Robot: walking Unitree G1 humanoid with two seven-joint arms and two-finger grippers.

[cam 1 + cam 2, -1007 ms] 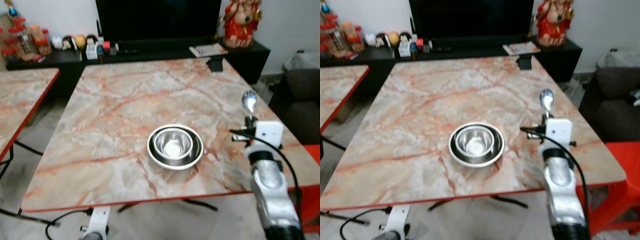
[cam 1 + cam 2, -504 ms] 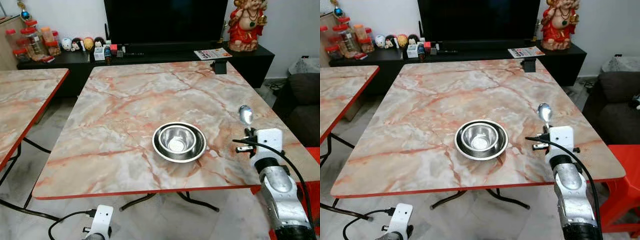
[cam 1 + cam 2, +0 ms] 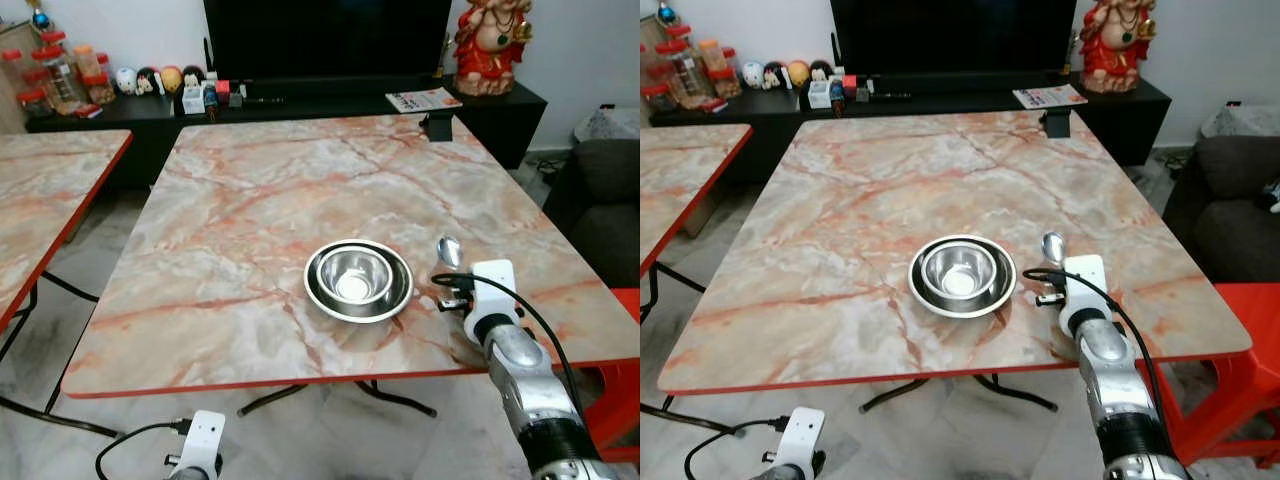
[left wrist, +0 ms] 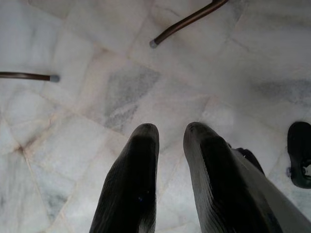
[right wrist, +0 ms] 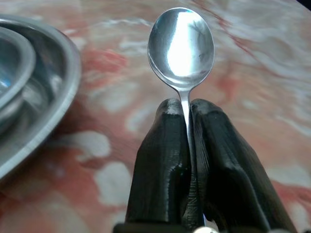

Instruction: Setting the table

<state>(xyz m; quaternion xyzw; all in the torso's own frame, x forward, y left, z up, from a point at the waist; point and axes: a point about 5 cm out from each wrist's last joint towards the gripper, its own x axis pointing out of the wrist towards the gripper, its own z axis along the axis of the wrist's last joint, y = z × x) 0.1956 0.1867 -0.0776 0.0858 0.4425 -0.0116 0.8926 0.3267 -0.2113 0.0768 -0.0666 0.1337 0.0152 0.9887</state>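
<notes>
Head views: spoon (image 3: 449, 250) nearly level in right gripper (image 3: 452, 291), just right of steel bowl (image 3: 352, 277) on plate (image 3: 400, 300), over marble table (image 3: 250, 190) | left wrist: left gripper (image 4: 170, 133) fingers slightly apart, empty, above floor (image 4: 97, 48) | right wrist: fingers (image 5: 163, 141) clamped on spoon handle, long axis pointing away, plate on its left

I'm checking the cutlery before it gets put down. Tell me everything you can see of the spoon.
The spoon is shiny silver metal with a smooth oval bowl and a thin stem. Its bowl reflects light and looks clean. The right tool is shut on the stem, with a black finger pressed against each side, so most of the handle is hidden. The bowl points away from the tool, raised over the marble table beside the steel plate that holds a steel bowl.
</notes>
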